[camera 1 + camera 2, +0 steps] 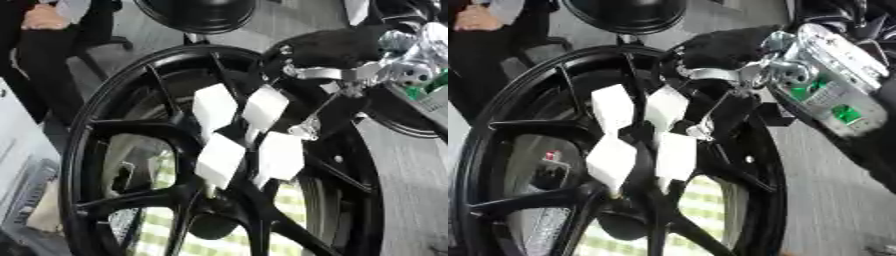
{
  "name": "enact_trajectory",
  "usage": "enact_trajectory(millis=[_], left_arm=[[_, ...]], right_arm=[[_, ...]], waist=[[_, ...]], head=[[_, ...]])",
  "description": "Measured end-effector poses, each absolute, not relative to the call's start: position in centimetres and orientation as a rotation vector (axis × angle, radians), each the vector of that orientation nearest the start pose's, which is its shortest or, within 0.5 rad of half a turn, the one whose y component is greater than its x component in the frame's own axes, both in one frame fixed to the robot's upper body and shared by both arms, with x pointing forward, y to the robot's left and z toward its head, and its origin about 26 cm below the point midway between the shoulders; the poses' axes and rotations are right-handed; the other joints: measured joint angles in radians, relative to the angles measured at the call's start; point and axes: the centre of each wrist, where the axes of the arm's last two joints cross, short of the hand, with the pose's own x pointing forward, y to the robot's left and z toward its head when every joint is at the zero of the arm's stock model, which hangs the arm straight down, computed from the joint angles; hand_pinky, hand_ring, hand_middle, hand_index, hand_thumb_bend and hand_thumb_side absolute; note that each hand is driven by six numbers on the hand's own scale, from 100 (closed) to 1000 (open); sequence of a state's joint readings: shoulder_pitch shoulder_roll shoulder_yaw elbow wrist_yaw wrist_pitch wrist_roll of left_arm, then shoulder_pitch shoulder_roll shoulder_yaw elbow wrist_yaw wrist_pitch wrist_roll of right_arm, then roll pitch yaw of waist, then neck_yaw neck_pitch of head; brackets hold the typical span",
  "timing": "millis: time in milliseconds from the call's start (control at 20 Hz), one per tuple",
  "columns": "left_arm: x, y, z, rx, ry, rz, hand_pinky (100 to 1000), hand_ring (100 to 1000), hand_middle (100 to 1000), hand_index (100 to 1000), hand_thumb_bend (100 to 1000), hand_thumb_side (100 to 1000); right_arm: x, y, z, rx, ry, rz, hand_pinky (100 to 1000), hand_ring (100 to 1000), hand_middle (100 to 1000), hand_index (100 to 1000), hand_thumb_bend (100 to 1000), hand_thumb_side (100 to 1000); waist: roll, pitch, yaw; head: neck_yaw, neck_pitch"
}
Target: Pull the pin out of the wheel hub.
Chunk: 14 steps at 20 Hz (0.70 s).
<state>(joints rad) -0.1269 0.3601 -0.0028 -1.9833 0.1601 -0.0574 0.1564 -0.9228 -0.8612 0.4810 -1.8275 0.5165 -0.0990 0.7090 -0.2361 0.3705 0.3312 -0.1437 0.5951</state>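
Black wheel hub [131, 130], white finger pads [214, 107], green-and-white checked cloth [166, 220] beneath

Black wheel [114, 150] on apparently checkered cloth [289, 200]

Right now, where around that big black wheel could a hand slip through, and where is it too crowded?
The gaps between the black wheel's spokes look open at the lower left, where green checked cloth shows through. The hub is crowded: four white square tabs cluster there, with the right hand reaching in from the upper right.
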Motion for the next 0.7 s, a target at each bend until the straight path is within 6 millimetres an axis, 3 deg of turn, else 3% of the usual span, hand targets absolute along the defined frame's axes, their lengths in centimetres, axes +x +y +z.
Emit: enact_trajectory(millis=[300,500,700], left_arm=[[28.19,28.22,15.28,0.123,-2.157,-0.121,850,764,767,817,124,938],[28.19,28.23,15.28,0.122,-2.155,-0.124,850,764,768,817,125,939],[28.19,28.23,15.28,0.122,-2.154,-0.125,851,765,765,813,124,937]], right_arm=[[33.37,-20.89,32.84,1.073,1.932,-2.686,961,893,696,728,202,294],[33.38,-20.84,32.77,1.053,1.949,-2.679,956,881,666,698,183,276],[33.39,-20.80,32.71,1.038,1.968,-2.670,948,846,610,653,157,173]], waist=[[0.000,0.000,0.000],[0.000,0.000,0.000],[0.000,0.000,0.000]], head=[[0.000,0.000],[0.000,0.000],[0.000,0.000]])
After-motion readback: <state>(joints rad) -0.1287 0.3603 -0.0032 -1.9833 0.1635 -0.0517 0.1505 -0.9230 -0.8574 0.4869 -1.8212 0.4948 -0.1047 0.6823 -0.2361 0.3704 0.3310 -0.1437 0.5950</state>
